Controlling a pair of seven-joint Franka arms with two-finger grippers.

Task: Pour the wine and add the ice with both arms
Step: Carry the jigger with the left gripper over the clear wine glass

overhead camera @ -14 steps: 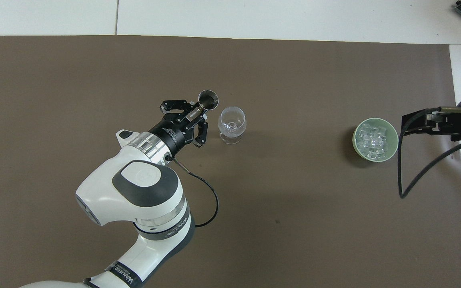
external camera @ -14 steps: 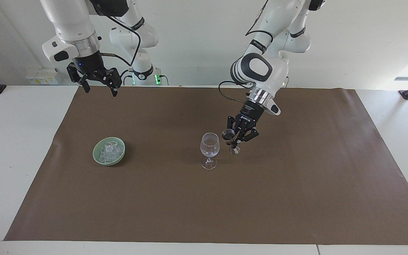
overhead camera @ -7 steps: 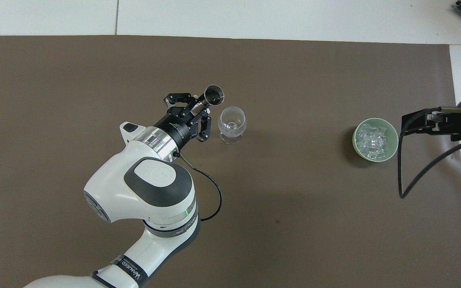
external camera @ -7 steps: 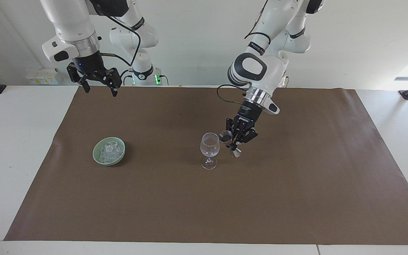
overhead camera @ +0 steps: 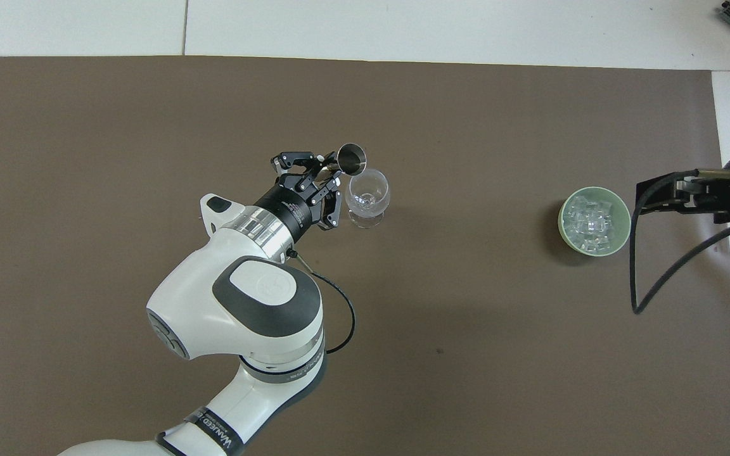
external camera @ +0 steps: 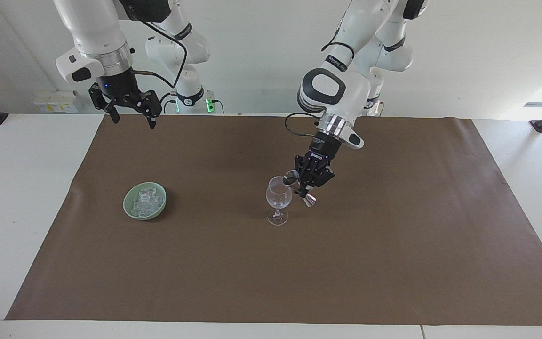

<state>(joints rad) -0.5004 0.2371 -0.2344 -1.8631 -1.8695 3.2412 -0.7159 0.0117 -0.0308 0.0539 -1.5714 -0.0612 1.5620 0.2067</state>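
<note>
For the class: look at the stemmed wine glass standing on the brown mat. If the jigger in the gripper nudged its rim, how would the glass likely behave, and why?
The wine glass would probably tip easily: a wide bowl sits high on a thin stem over a small foot. It looks nearly empty, so likely light and easily shoved across the brown mat. Thin clear glass suggests it is fragile. The jigger in the left gripper hangs tilted right at its rim.

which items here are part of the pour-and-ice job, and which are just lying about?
In the job:
- metal jigger, held tilted at the glass rim by the shut left claw
- wine glass
- ice in the green bowl
- right claw, open, waiting above the brown mat's edge

Lying about:
- small white boxes at the wall
</note>
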